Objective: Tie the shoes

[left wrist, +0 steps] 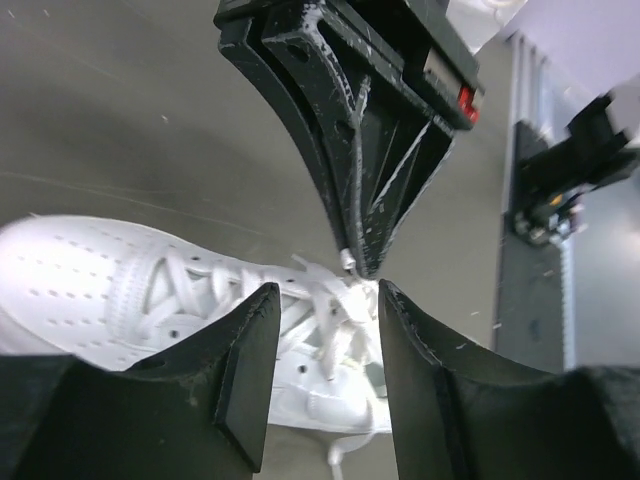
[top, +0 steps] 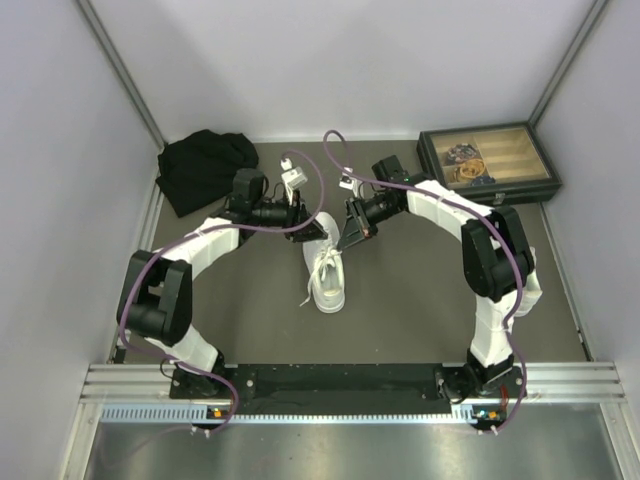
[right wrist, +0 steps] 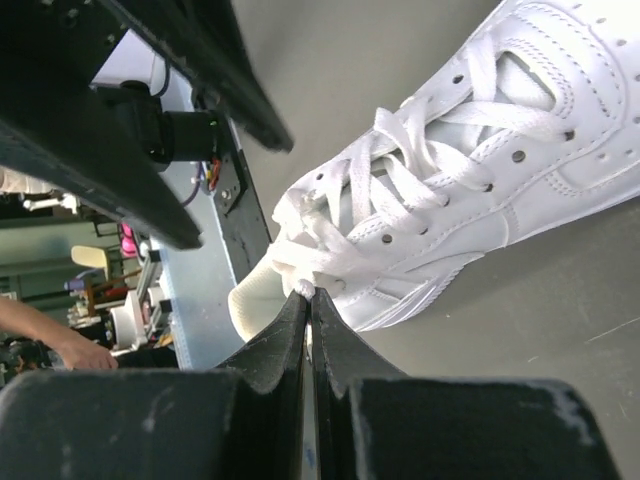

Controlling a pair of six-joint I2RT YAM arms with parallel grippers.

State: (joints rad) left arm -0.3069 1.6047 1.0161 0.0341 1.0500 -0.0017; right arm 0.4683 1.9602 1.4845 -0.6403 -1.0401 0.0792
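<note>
One white shoe (top: 327,272) lies on the grey table between both arms, its laces (right wrist: 400,170) crossed up the tongue. My right gripper (right wrist: 310,292) is shut on a bunched bit of white lace (right wrist: 318,268) at the top of the lacing, near the shoe's opening. In the left wrist view the same right gripper (left wrist: 362,262) comes down from above, its tip pinching the lace. My left gripper (left wrist: 327,290) is open, its fingers (left wrist: 245,360) standing either side of the lace knot (left wrist: 335,315) without closing on it. In the top view both grippers (top: 312,228) (top: 346,243) meet over the shoe's far end.
A black cloth bundle (top: 205,168) lies at the back left. A dark box with a wooden tray (top: 487,160) sits at the back right. The metal rail (top: 350,385) with the arm bases runs along the near edge. Grey walls close in both sides.
</note>
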